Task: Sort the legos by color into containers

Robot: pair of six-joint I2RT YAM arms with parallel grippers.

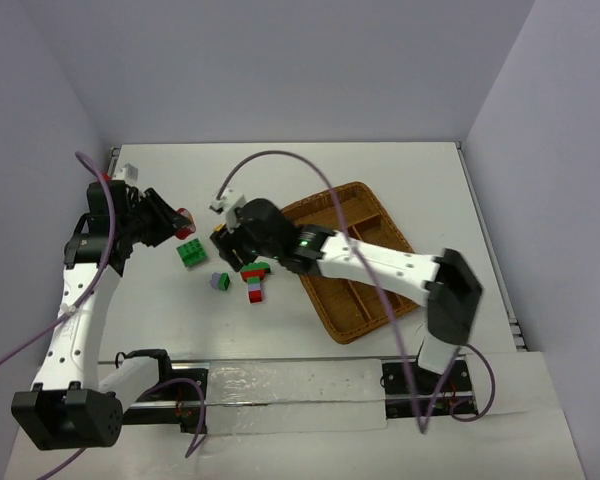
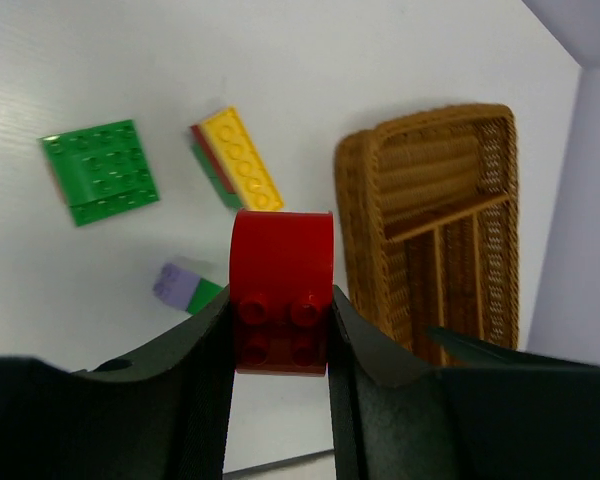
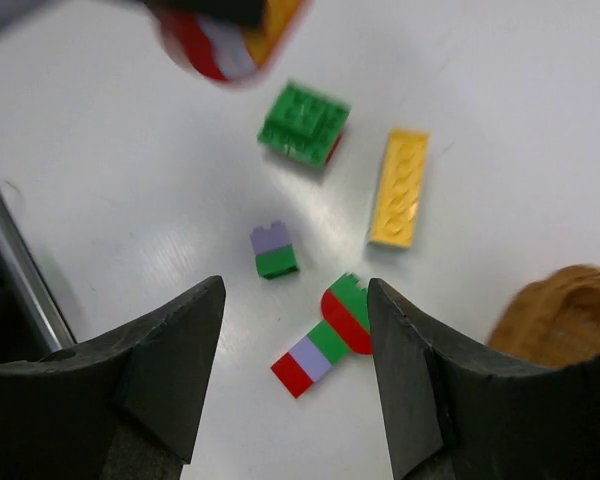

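From where I stand, the left gripper (image 2: 280, 330) is clamped on a red brick (image 2: 280, 290). Its two fingers press the brick's sides, and the studs face the wrist camera. In the overhead view this pair sits at the left of the frame, lifted off the table (image 1: 160, 320).

The right gripper (image 3: 293, 310) stands with its jaws well apart and nothing between them. It hangs over a striped clump (image 3: 325, 340) of red, purple and green.

The other legos lie loose on the white surface, apart from one another:
- A green stack (image 3: 302, 125) is toward the top of the right wrist view.
- A yellow brick (image 3: 400, 188) lies to its right.
- A small purple-and-green brick (image 3: 274, 250) is near the middle.
- A blurred red and yellow shape at the top edge I cannot make out.

The wicker tray (image 1: 325, 300) lies askew at centre right of the overhead frame, its left rim just beside the right arm. In the left wrist view a strip of bare table shows between the yellow brick and the tray's rim. The woven floor of the compartments is also visible there.
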